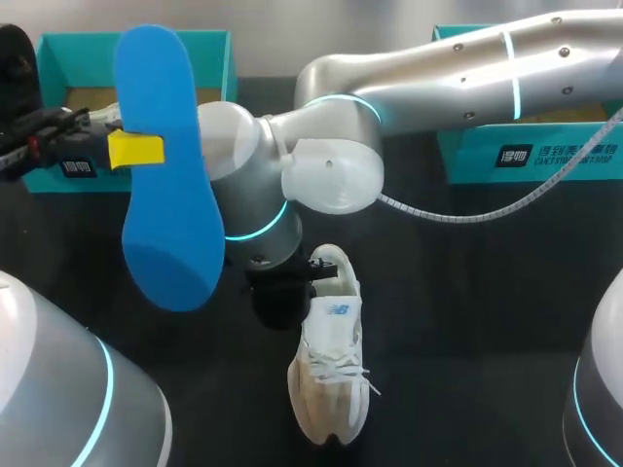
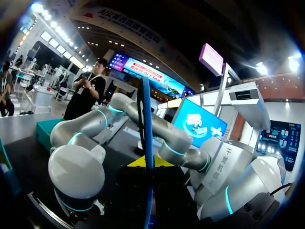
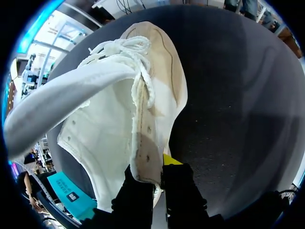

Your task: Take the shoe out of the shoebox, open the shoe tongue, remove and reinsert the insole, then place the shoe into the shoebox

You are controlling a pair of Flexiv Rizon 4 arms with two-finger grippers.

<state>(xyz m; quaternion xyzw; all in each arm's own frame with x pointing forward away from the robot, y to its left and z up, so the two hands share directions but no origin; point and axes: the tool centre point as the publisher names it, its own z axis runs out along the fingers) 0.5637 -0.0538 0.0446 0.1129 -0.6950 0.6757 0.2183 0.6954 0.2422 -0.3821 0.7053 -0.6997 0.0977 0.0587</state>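
**Insole Goes Back In, Toe First**

The left fingers (image 1: 136, 149) grip the blue insole (image 1: 175, 233) by its middle, high up. The right fingers (image 3: 170, 160) pinch one side of the white shoe (image 1: 329, 379), which lies ahead of them on the tabletop (image 1: 467, 321). I think: hold that side open, slide slowly.

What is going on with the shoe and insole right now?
The left gripper holds the flat blue foam insole up in the air, out of the shoe. The right gripper is shut on the eyelet edge of the white lace-up sneaker, which lies on the black table. Reinsertion is not yet done.
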